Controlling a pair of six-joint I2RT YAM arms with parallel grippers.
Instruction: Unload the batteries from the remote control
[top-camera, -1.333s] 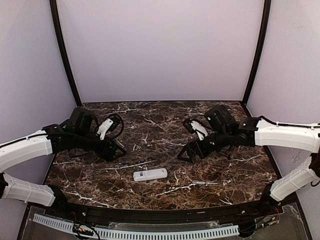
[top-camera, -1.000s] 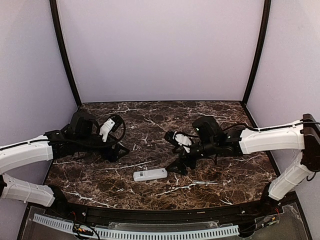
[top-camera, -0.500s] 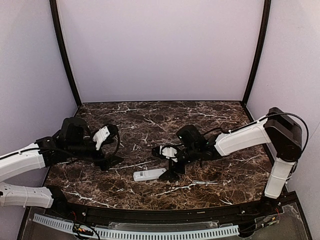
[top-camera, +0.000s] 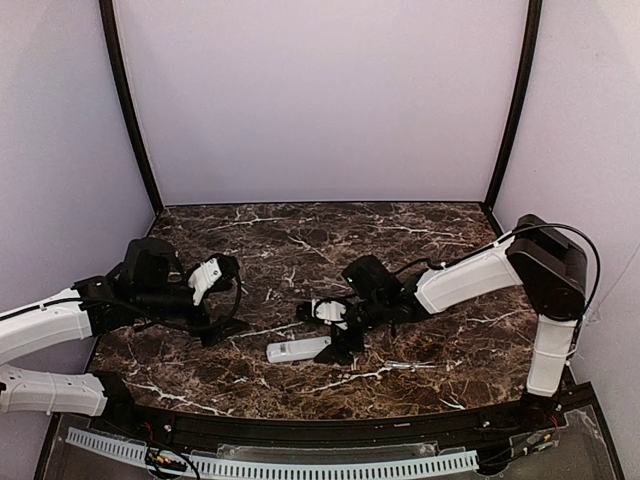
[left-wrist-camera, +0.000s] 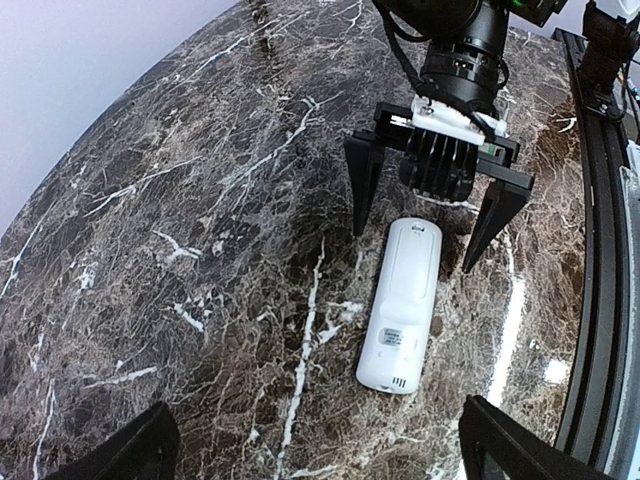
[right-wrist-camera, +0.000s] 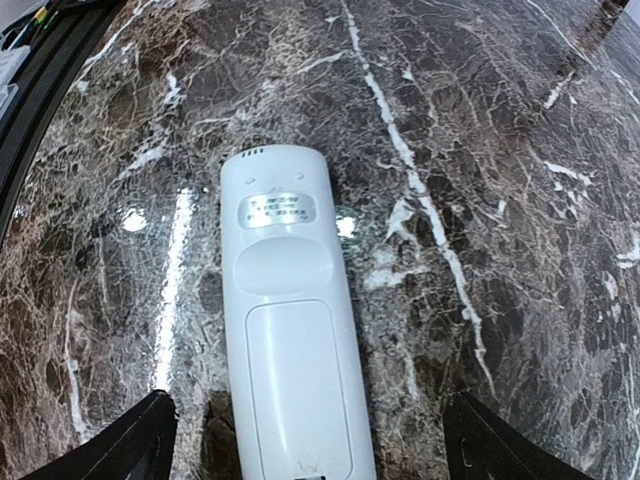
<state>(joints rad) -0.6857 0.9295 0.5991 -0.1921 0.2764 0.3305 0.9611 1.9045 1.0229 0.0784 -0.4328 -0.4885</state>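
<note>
The white remote control (top-camera: 300, 349) lies flat on the marble table, back side up, its battery cover shut. The batteries are hidden inside it. My right gripper (top-camera: 328, 334) is open and low over the remote's right end, with one finger on each side and neither touching it. In the right wrist view the remote (right-wrist-camera: 290, 330) runs lengthwise between the open fingers of my right gripper (right-wrist-camera: 310, 445). My left gripper (top-camera: 230, 318) is open and empty, off to the remote's left. The left wrist view shows the remote (left-wrist-camera: 402, 305) and the right gripper (left-wrist-camera: 414, 250) beyond it.
The dark marble table (top-camera: 300, 250) ends at a black rail (top-camera: 320, 425) along the near edge, a short way in front of the remote. Lilac walls close the back and sides. Nothing else lies on the table.
My right arm has swung left and down across the table, bringing its open gripper over the remote's right end. My left arm has hardly moved. The remote has not moved.
</note>
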